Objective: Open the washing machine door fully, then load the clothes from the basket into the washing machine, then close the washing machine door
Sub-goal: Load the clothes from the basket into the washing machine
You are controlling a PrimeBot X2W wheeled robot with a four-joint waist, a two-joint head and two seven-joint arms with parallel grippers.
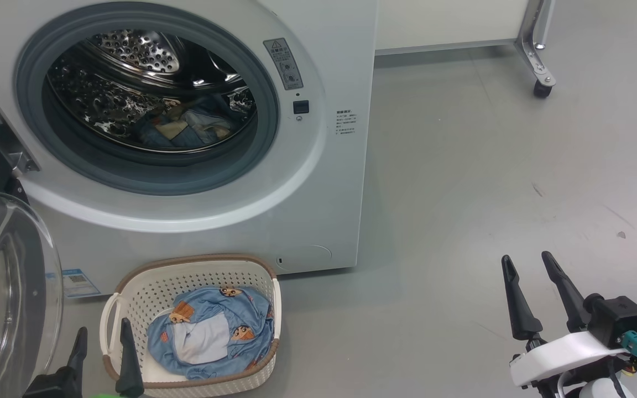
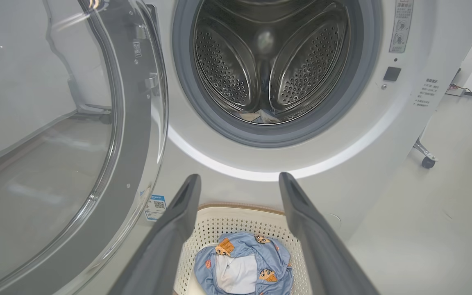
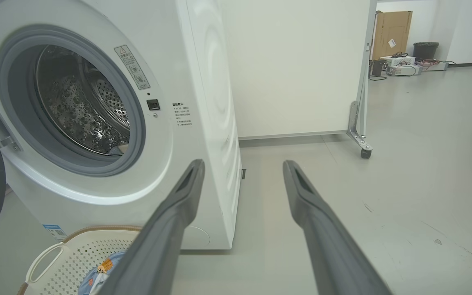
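Note:
The white washing machine (image 1: 318,182) stands with its round door (image 1: 14,287) swung wide open at the left, glass dome facing out. Some fabric lies inside the steel drum (image 1: 147,94). On the floor before the machine sits the cream basket (image 1: 197,271) holding the light blue clothes (image 1: 213,331) with orange cartoon figures. My left gripper (image 1: 103,342) hovers open at the basket's left rim, empty; from the left wrist view (image 2: 240,180) it looks over the clothes (image 2: 244,266) toward the drum. My right gripper (image 1: 528,265) is open and empty over bare floor, right of the machine.
A white panel on a metal caster leg (image 1: 539,66) stands behind at the right. In the right wrist view, a cardboard box (image 3: 391,32) and a dark bin (image 3: 425,50) sit far back. Grey floor stretches to the right of the machine.

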